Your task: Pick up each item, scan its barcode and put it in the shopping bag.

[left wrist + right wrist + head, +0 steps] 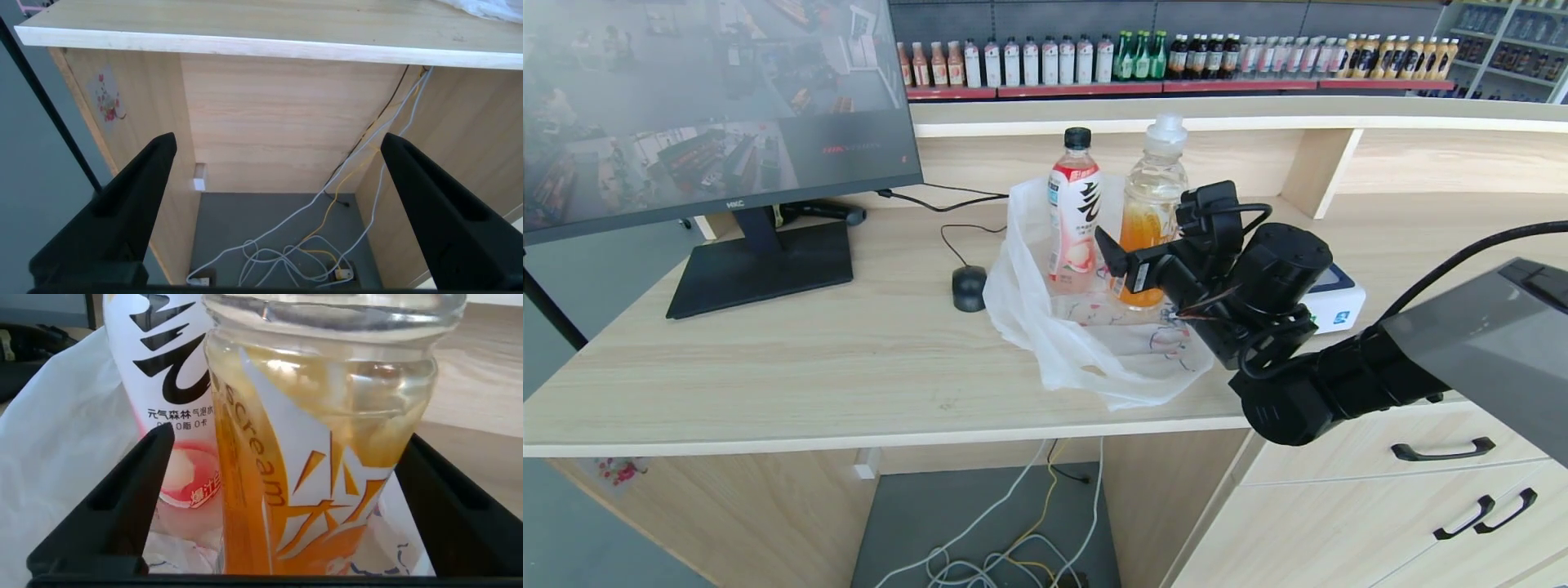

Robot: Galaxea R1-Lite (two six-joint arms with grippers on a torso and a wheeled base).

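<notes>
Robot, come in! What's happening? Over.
Left gripper open, low in front of the counter. Right gripper open around the orange bottle. Pink bottle close beside it, both on the bag.

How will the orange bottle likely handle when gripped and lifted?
The orange bottle looks fairly full, so it is probably heavy for its size. Its smooth, rounded wall may slip or turn in the open right gripper. Tall and standing on the crumpled bag, it could tip if nudged.

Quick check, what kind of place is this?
Most likely a convenience store checkout: shelves of bottled drinks behind the wooden counter, a monitor showing surveillance feeds, and a plastic shopping bag on the counter.
</notes>
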